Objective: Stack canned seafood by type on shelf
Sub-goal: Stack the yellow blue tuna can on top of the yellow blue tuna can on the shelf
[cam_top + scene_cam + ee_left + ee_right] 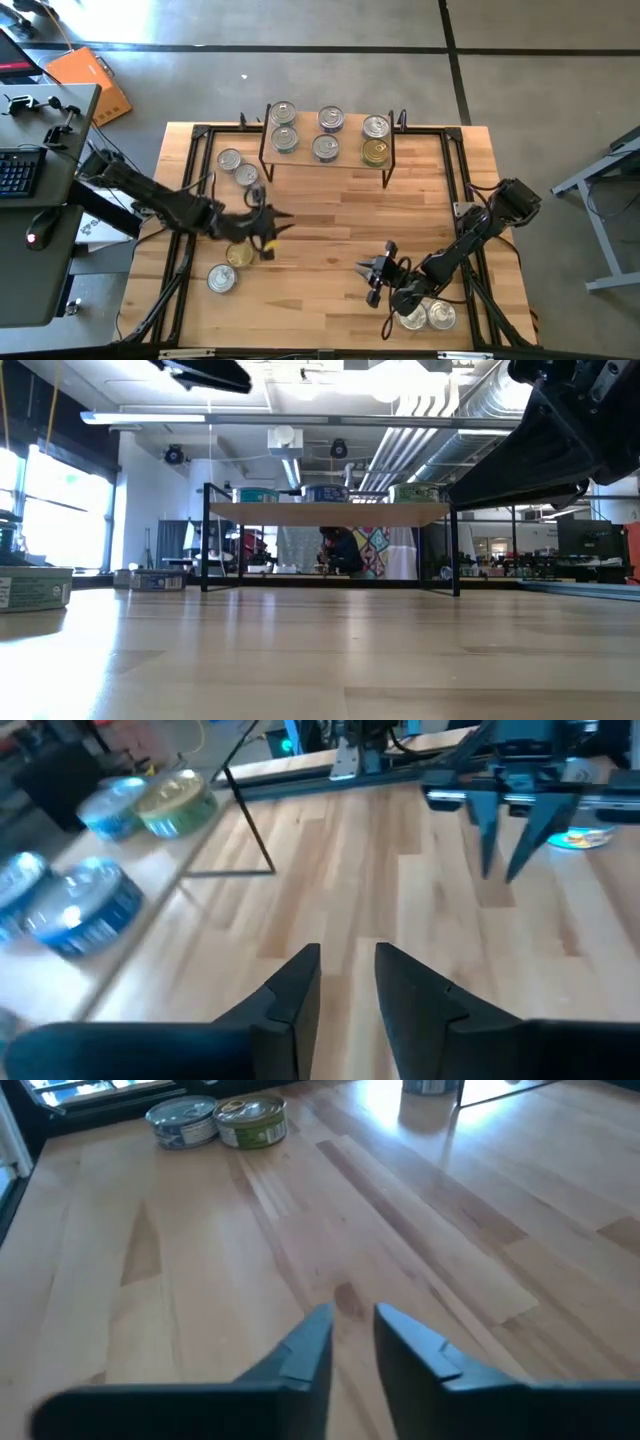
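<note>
Tins point(326, 133), short, round and metal, sit six on the shelf point(326, 160), a light-wood board on thin black legs at the bench's point(330, 250) far edge; most are silver-topped, one is gold point(375, 152). Label writing cannot be read, though some sides show blue and one green. Two more tins point(238, 167) lie just left of the shelf. Well in front of it, the left hand point(277, 226) hangs slightly parted and empty beside two tins point(229, 266). The right hand point(366, 270) hovers likewise, narrowly parted, gripping nothing, two tins point(428, 316) behind it.
</note>
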